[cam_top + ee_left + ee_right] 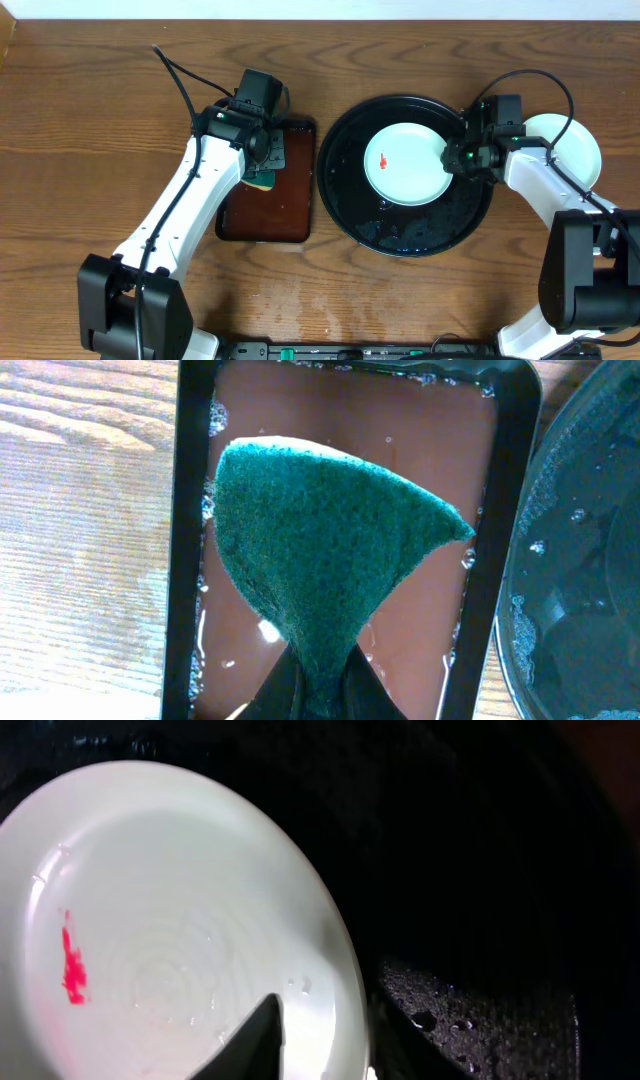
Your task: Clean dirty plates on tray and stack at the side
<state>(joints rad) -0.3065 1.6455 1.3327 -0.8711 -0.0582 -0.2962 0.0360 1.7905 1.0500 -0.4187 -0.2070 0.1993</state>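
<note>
A pale mint-white plate (405, 163) with a small red smear (72, 970) lies in the large black tray (420, 235), which is wet. My right gripper (455, 158) is at the plate's right rim and open. One finger (255, 1040) is over the plate's face and the other is outside the rim, so the rim (345, 970) sits between them. A second pale plate (575, 150) rests on the table right of the tray, partly hidden by the right arm. My left gripper (322, 690) is shut on a green sponge (320, 540).
The sponge hangs over a wet dark-brown rectangular tray (285, 215) just left of the black tray. Cables loop from the grippers back along both arms over the wooden table. The arm bases stand at the front corners.
</note>
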